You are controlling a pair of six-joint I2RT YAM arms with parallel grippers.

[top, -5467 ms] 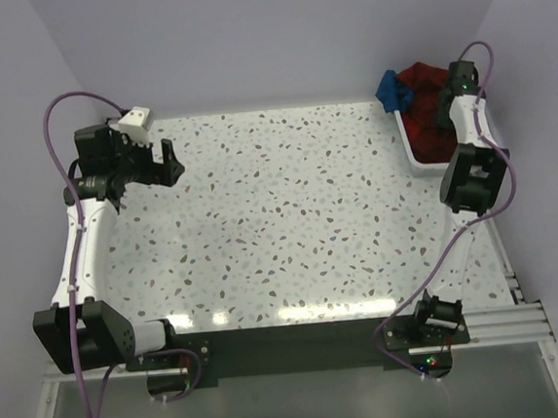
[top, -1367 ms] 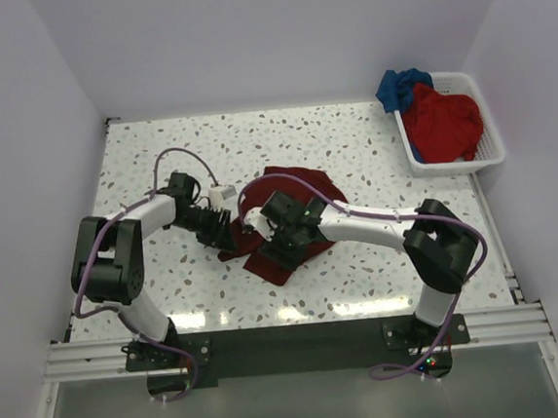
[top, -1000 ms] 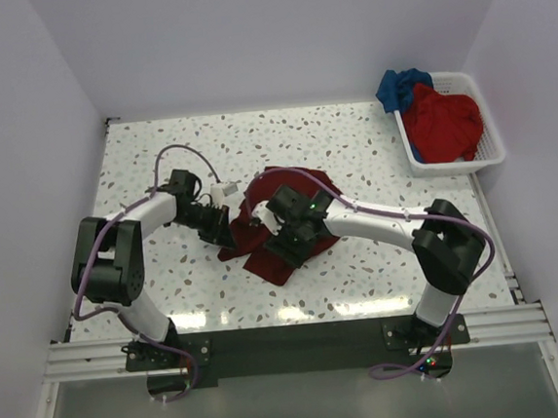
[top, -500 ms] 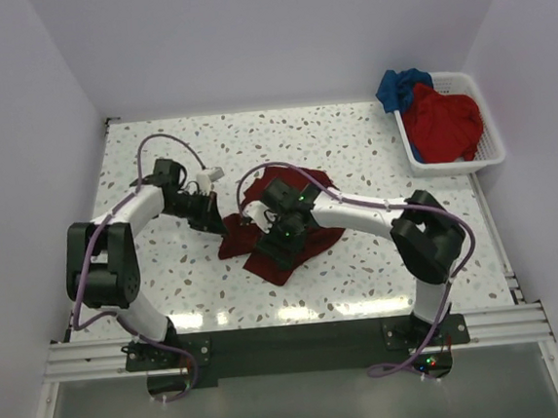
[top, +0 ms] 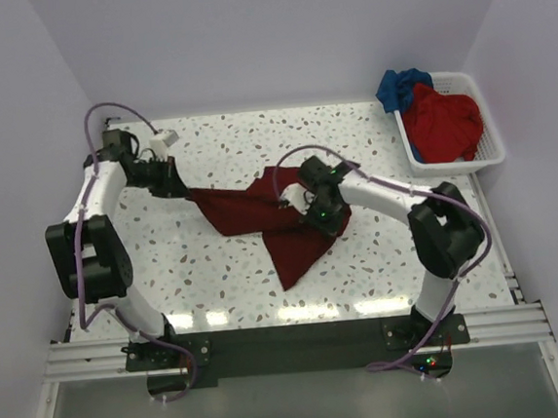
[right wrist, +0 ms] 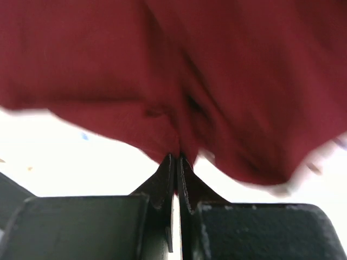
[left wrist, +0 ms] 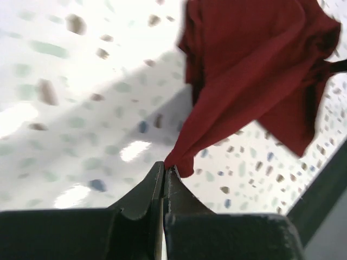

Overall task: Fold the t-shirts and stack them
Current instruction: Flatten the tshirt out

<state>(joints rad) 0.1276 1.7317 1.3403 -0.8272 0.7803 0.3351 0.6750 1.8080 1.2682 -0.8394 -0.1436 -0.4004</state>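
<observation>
A dark maroon t-shirt point(top: 265, 215) is stretched above the speckled table, hanging in a point toward the front. My left gripper point(top: 181, 187) is shut on its left corner; in the left wrist view the cloth point(left wrist: 255, 70) runs away from the pinched tips point(left wrist: 164, 169). My right gripper point(top: 310, 206) is shut on the shirt's right part, and in the right wrist view the maroon cloth point(right wrist: 179, 70) fills the frame above the closed jaws point(right wrist: 178, 158). A brighter red t-shirt point(top: 442, 121) and a blue t-shirt point(top: 397, 87) lie in the basket.
The white slatted basket point(top: 486, 152) stands at the table's back right corner. Purple cables loop over both arms. The table's dark front rail point(top: 290, 335) runs between the arm bases.
Both grippers have pulled apart and back, the left toward the back left, spreading the maroon shirt out from a crumpled heap. The right gripper has closed on the cloth.
</observation>
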